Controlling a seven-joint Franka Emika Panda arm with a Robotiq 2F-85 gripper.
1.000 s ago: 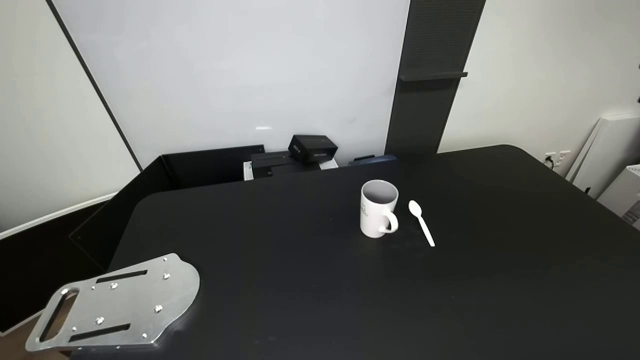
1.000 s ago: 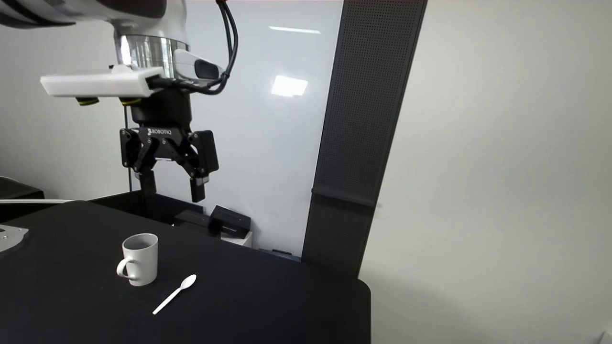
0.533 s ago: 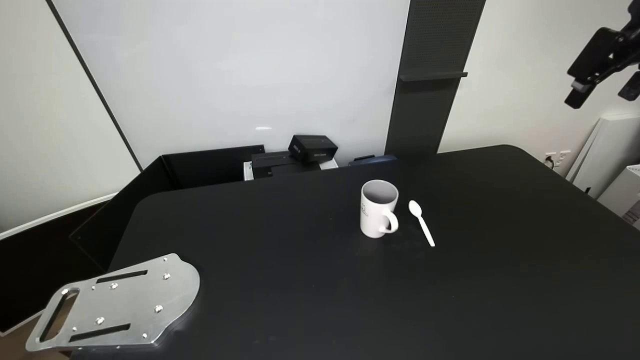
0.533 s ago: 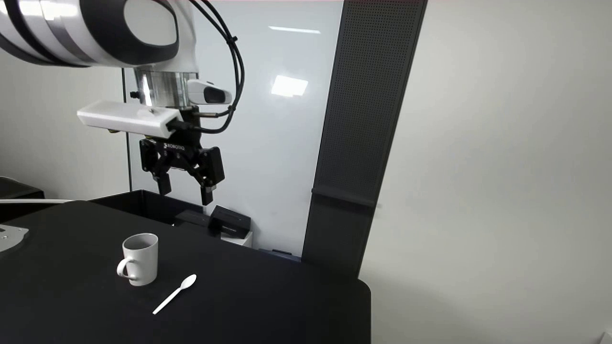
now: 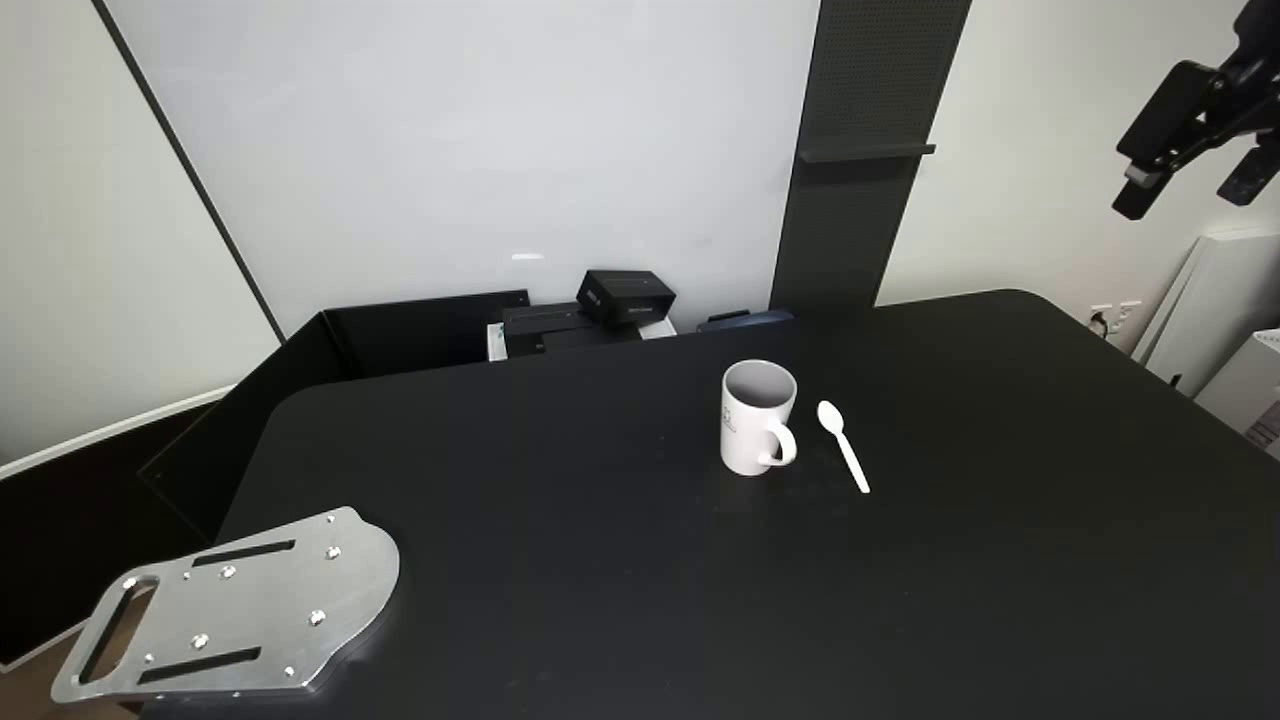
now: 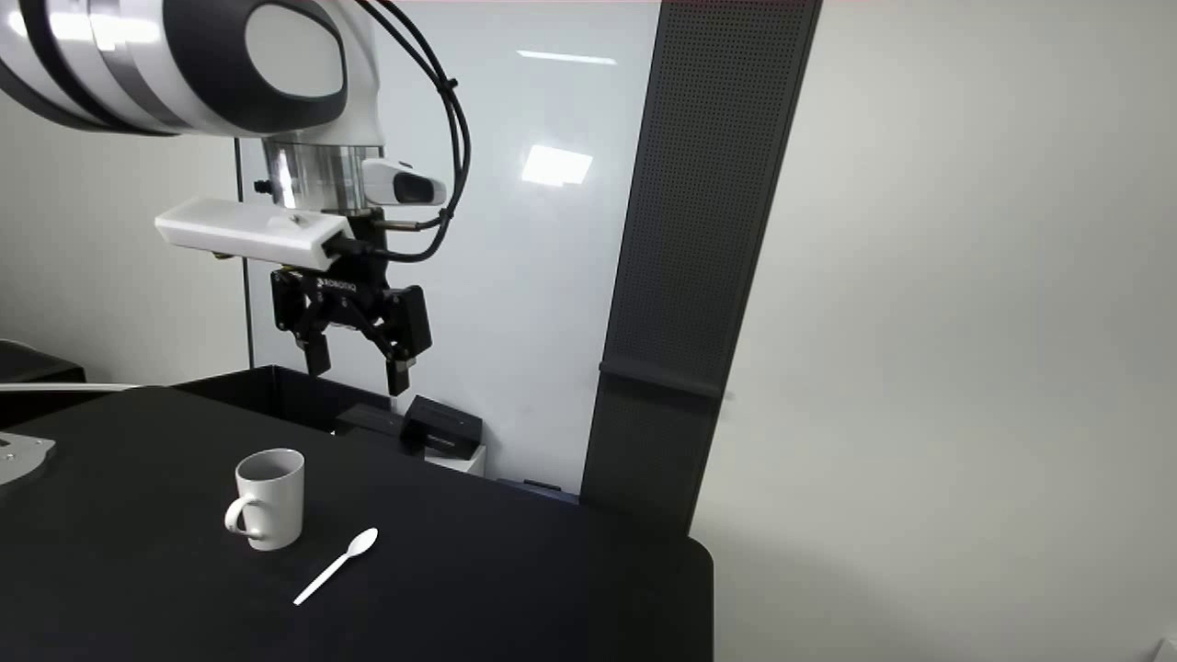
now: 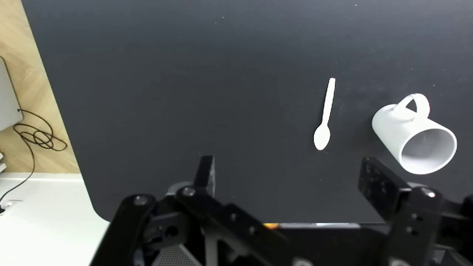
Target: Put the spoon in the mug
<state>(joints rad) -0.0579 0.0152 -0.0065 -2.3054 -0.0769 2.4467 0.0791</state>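
The white mug stands upright on the black table, in both exterior views [image 5: 750, 435] [image 6: 278, 506] and at the right of the wrist view [image 7: 395, 127]. The white spoon lies flat on the table beside the mug, apart from it, in both exterior views [image 5: 843, 444] [image 6: 341, 561] and right of centre in the wrist view [image 7: 322, 136]. My gripper is open and empty, high above the table. It shows at the upper right of an exterior view [image 5: 1185, 195], in an exterior view [image 6: 359, 372] and in the wrist view [image 7: 288, 170]. The spoon's bowl lies ahead of the fingertips there.
A silver metal plate [image 5: 260, 610] sits at a corner of the black table [image 5: 560, 520]. Black boxes [image 5: 627, 297] stand behind the table's far edge, near a white wall panel and a dark perforated strip [image 6: 703, 230].
The arm and open gripper have moved lower and to the right in an exterior view, and the gripper has come into view at the other's upper right. The mug and spoon have not moved.
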